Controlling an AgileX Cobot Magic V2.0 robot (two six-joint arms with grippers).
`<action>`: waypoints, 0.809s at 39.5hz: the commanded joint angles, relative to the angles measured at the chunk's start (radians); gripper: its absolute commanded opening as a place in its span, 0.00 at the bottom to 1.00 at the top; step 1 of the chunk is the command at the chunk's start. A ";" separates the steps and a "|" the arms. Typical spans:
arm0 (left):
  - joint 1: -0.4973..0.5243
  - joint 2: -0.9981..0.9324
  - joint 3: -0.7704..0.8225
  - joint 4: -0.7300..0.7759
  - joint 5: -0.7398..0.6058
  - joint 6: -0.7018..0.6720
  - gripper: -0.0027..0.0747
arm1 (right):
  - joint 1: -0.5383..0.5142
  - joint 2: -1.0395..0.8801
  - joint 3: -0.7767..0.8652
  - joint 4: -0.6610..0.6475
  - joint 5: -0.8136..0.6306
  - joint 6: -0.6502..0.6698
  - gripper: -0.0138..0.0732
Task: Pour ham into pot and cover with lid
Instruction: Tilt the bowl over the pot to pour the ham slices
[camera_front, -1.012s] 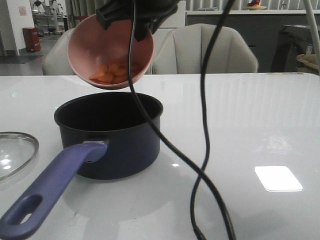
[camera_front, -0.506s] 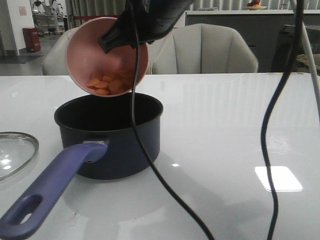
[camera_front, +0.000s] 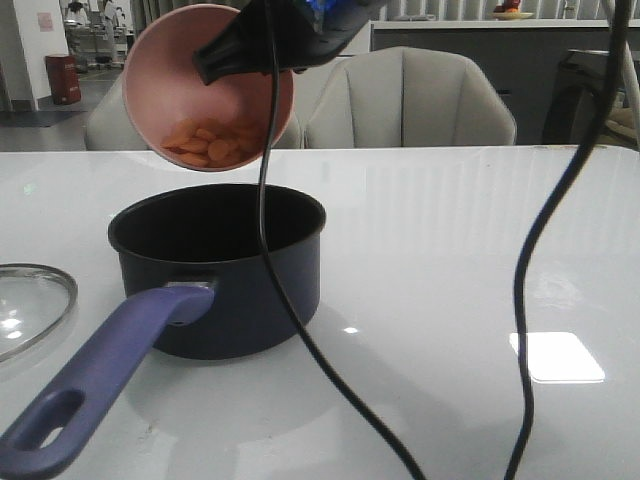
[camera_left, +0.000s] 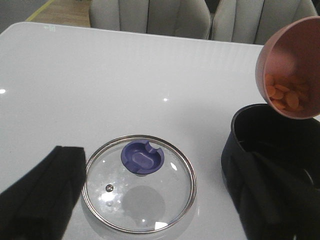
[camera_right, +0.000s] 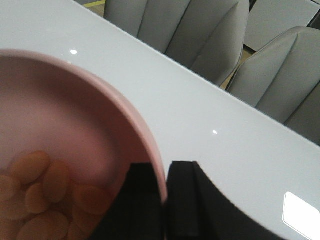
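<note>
white table (camera_front: 480, 230), pot (camera_front: 235, 290), lid (camera_left: 139, 182) resting on it

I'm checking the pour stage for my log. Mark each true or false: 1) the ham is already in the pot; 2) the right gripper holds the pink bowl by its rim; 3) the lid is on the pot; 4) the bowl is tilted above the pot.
1) False: the ham is in the pink bowl, not the pot.
2) True: the right gripper pinches the rim.
3) False: the lid lies on the table beside the pot.
4) True.
</note>
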 joint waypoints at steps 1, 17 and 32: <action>-0.005 0.005 -0.027 -0.010 -0.079 0.000 0.83 | 0.010 -0.091 -0.025 -0.053 0.036 0.020 0.32; -0.005 0.005 -0.027 -0.010 -0.079 0.000 0.83 | 0.012 -0.156 0.019 -0.053 0.073 0.085 0.32; -0.005 0.005 -0.027 -0.010 -0.079 0.000 0.83 | -0.004 -0.156 0.078 -0.053 -0.022 0.268 0.32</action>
